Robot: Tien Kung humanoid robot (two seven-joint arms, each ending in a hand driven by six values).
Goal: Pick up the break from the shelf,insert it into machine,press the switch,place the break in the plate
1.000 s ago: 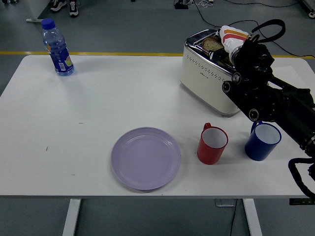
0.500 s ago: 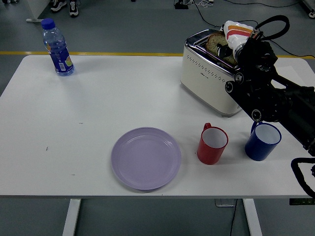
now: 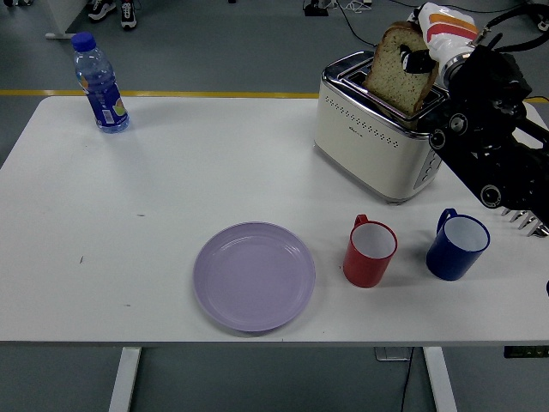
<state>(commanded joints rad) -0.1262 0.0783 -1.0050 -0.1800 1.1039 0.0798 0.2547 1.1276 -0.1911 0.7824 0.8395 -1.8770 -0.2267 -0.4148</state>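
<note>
Right hand (image 3: 433, 53) pinching bread slice (image 3: 401, 79) at upper right edge, fingers closed on it. Slice upright, lower end still in toaster (image 3: 371, 137) slot. Plate (image 3: 254, 275) well apart.

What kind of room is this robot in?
Probably a robot lab, not a kitchen. The toaster sits on a plain white table, the floor is grey with a yellow line, and loose cables lie behind.
</note>
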